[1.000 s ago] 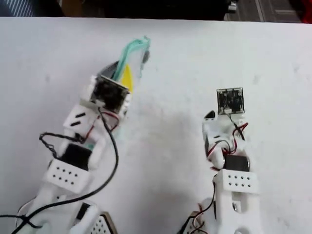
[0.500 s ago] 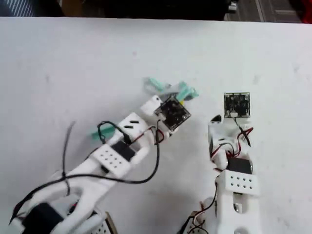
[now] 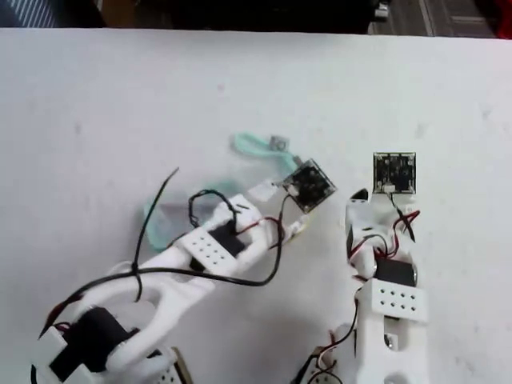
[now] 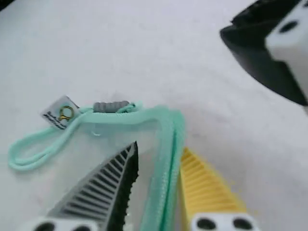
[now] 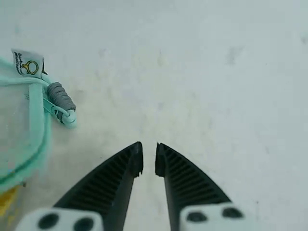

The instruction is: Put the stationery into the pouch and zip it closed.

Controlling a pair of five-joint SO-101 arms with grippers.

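The clear pouch (image 4: 96,159) with mint trim lies flat on the white table near the middle. Its mint loop (image 3: 252,145), white tag (image 4: 60,113) and grey zipper pull (image 4: 111,106) lie at the end facing the right arm. My left gripper (image 4: 159,149) is partly open around the pouch's mint edge, black finger (image 4: 115,183) on one side and yellow finger (image 4: 202,187) on the other. My right gripper (image 5: 148,147) hovers low over bare table, slightly open with nothing in it. The pouch's zipper pull (image 5: 61,96) lies just beside it.
The pouch's body lies on the table half under the left arm (image 3: 216,248). The right arm (image 3: 384,264) stands close by on the right. White table stretches to the far edge and both sides.
The left arm swung right from the upper left toward the centre, dragging the pouch up beside the right gripper. The right arm shifted slightly right.
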